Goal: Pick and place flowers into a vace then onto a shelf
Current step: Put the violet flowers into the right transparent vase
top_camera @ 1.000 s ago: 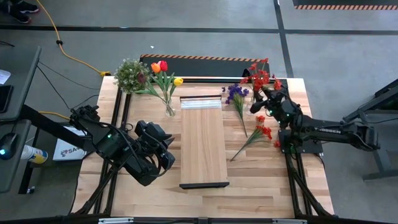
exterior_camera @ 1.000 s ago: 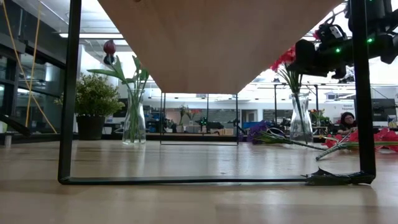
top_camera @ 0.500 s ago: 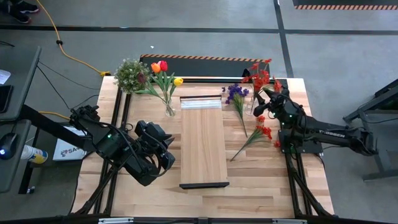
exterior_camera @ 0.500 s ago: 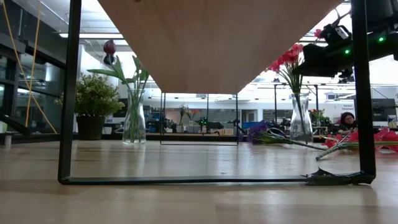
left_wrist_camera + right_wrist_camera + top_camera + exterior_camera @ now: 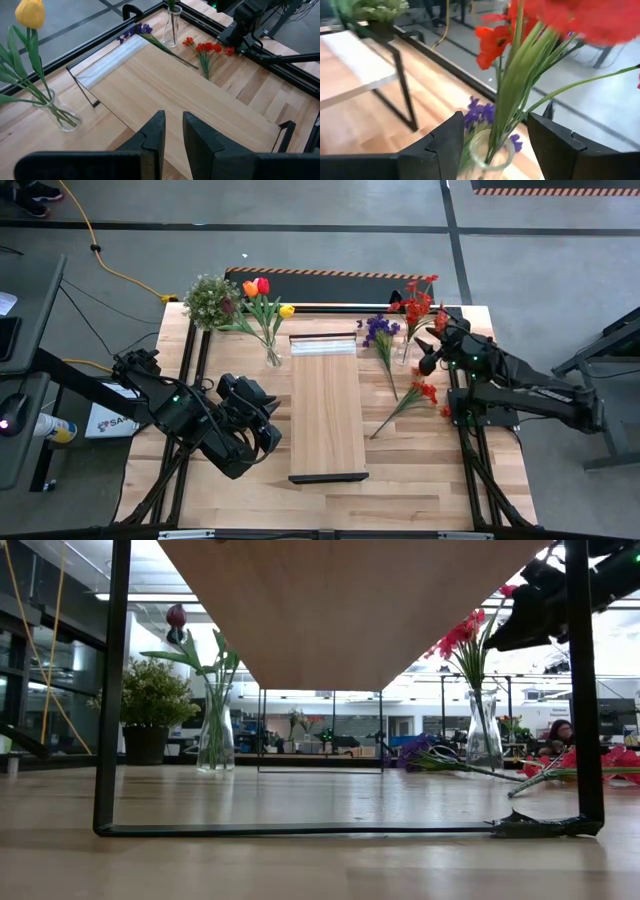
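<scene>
A clear vase [image 5: 405, 352] stands on its base at the table's far right with red flowers [image 5: 416, 304] stuck in it by their stems. My right gripper [image 5: 430, 348] is open just to the right of it and higher. In the right wrist view its fingers [image 5: 445, 145] stand on either side of the vase mouth [image 5: 489, 152] without touching. A purple sprig [image 5: 382, 340] and a red spray [image 5: 412, 396] lie on the table. A second vase [image 5: 272, 356] holds tulips [image 5: 262, 288]. My left gripper [image 5: 172, 135] hangs just to the left of the shelf [image 5: 325, 410], open by a narrow gap and empty.
A bushy potted plant [image 5: 210, 300] stands at the far left corner. Dark frame rails [image 5: 470, 450] run along the table's left and right sides. Bare wood [image 5: 410, 470] lies to the right of the shelf near the front.
My right gripper has drawn back from the red flowers, staying at the same height and going slightly right and toward the table's front, and has tipped up nearer to level. The flowers stay upright in their vase.
</scene>
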You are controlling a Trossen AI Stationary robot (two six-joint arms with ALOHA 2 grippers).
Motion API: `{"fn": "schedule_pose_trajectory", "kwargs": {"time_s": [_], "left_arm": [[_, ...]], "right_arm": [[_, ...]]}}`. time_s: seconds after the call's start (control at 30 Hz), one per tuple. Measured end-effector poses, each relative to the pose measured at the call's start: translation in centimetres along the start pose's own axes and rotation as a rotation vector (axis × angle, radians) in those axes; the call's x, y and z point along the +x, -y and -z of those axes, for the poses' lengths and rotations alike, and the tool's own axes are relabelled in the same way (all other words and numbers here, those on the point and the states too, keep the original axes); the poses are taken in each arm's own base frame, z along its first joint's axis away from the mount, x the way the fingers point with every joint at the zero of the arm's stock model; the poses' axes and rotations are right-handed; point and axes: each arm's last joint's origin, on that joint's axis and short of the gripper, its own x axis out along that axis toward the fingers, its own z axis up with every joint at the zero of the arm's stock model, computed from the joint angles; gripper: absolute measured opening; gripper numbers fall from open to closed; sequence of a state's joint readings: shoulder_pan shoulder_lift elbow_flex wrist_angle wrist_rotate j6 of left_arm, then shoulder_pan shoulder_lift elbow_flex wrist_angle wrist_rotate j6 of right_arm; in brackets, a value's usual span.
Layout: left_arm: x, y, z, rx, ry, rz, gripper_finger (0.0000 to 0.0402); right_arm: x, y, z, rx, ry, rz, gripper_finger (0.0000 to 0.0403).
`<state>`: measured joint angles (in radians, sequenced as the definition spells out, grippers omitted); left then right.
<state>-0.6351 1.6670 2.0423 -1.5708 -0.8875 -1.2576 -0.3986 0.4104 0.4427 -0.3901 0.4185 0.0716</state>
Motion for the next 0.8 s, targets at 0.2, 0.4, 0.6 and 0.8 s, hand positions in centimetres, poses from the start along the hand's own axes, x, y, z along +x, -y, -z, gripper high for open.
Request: {"fn": "schedule_pose_trajectory", "kwargs": {"time_s": [0.2, 0.4, 0.6, 0.8], "left_arm": [[0.0, 0.0, 0.0, 0.005, 0.0, 0.0, 0.0101], [0.0, 0.0, 0.0, 0.004, 0.0, 0.0, 0.0101], [0.0, 0.0, 0.0, 0.004, 0.0, 0.0, 0.0101], [0.0, 0.0, 0.0, 0.006, 0.0, 0.0, 0.0101]], "right_arm": [[-1.2, 0.1, -1.3, 0.04, -0.044, -0.102, 0.0206], [-2.2, 0.3, -2.4, 0.058, -0.069, -0.164, 0.0206], [-3.4, 0.5, -3.3, 0.103, -0.114, -0.234, 0.0206], [-4.5, 0.5, -3.0, 0.139, -0.259, -0.38, 0.0206]]}}
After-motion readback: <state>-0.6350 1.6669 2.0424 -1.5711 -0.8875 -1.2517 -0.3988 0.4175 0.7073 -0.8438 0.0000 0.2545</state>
